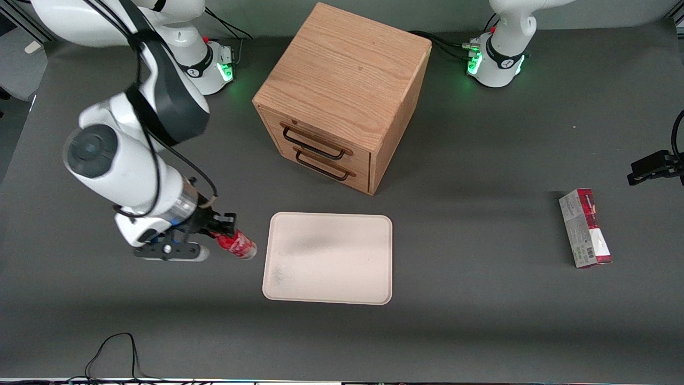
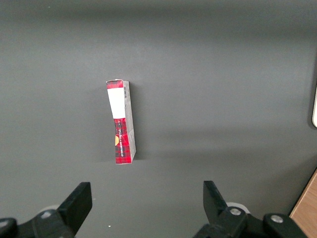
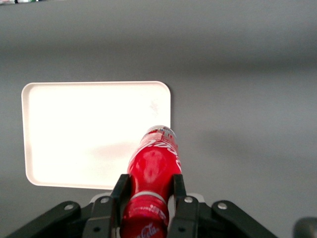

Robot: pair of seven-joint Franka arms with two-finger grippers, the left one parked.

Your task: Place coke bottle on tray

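Note:
My right gripper (image 1: 218,233) is shut on the coke bottle (image 1: 236,245), a slim red bottle with white script and a silvery base. It holds the bottle nearly upright above the table, base pointing down. The cream tray lies flat in front of the wooden drawer box, and the bottle's base hangs just off the tray's edge toward the working arm's end. In the right wrist view the black fingers (image 3: 120,191) clamp the bottle (image 3: 153,168) near its neck, with the tray (image 3: 84,134) below it and farther out.
A wooden drawer box (image 1: 342,96) with two dark handles stands farther from the front camera than the tray. A red-and-grey carton (image 1: 585,228) lies toward the parked arm's end of the table, also in the left wrist view (image 2: 121,121). Cables lie near the table's front edge.

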